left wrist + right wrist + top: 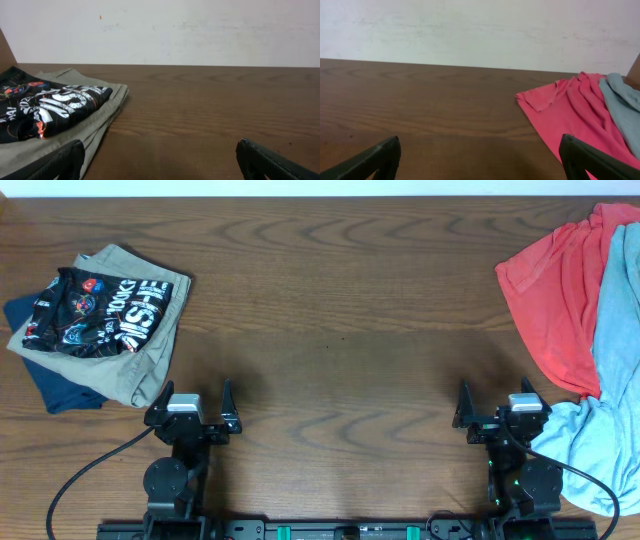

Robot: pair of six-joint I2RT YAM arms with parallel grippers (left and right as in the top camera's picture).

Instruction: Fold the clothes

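Observation:
A folded stack sits at the table's left: a black printed shirt [95, 305] on a khaki garment [150, 350] over a navy one [55, 385]. It also shows in the left wrist view [50, 107]. An unfolded red shirt [560, 290] and a light blue garment [615, 380] lie heaped at the right; the red shirt shows in the right wrist view [570, 112]. My left gripper [192, 405] is open and empty near the front edge, just right of the stack. My right gripper [497, 408] is open and empty, just left of the light blue garment.
The brown wooden table [330, 310] spans the view, with a pale wall behind it [200, 30]. Black cables run from the arm bases at the front edge [80, 480].

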